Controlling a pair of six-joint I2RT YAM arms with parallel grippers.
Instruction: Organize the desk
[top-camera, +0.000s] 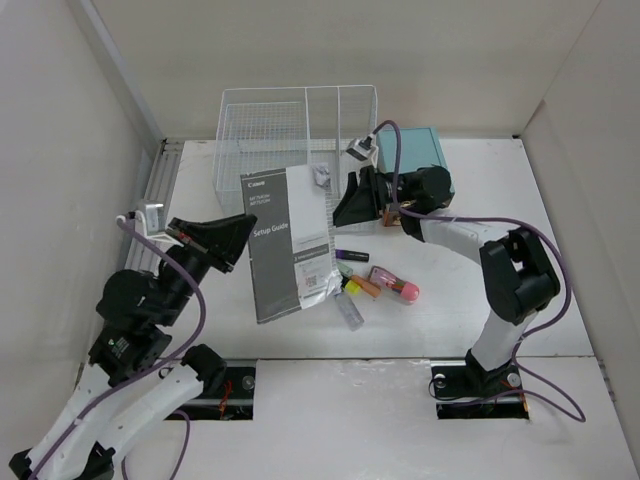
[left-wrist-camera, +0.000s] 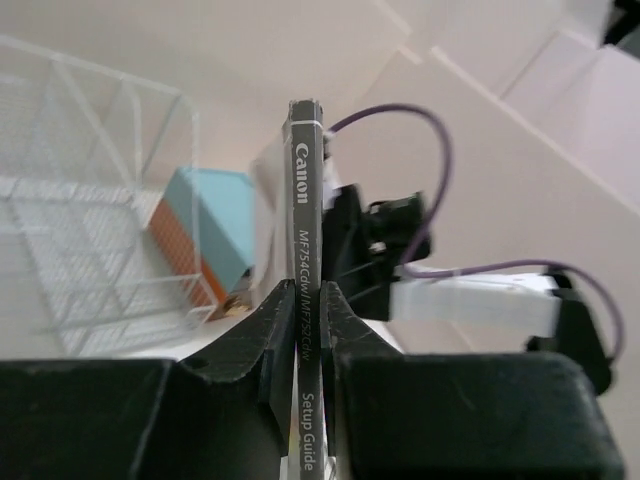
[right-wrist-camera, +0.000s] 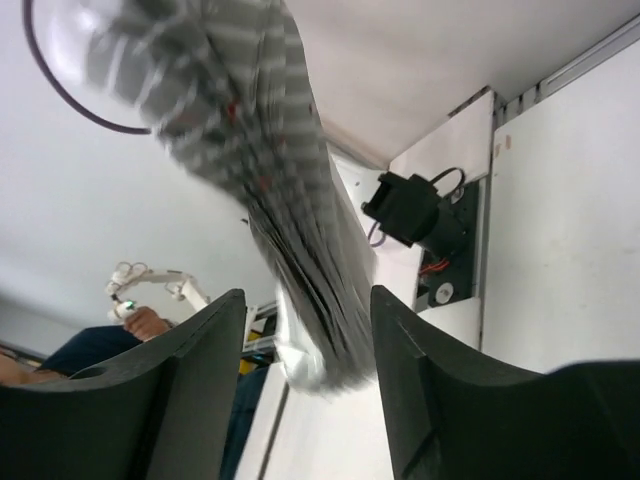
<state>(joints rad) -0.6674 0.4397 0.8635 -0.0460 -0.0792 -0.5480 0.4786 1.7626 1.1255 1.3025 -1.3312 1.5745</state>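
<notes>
Your left tool (left-wrist-camera: 308, 300) pinched the manual (top-camera: 288, 240) at its spine; your right tool (right-wrist-camera: 308, 295) stood spread around its opposite edge, over the desk (top-camera: 500, 200)

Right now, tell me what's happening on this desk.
The left gripper has its jaws shut on the edge of a Canon setup guide, holding it up over the desk. The right gripper straddles the guide's other edge with jaws apart, not pinching it. Loose pens and markers lie near a wire basket.
</notes>
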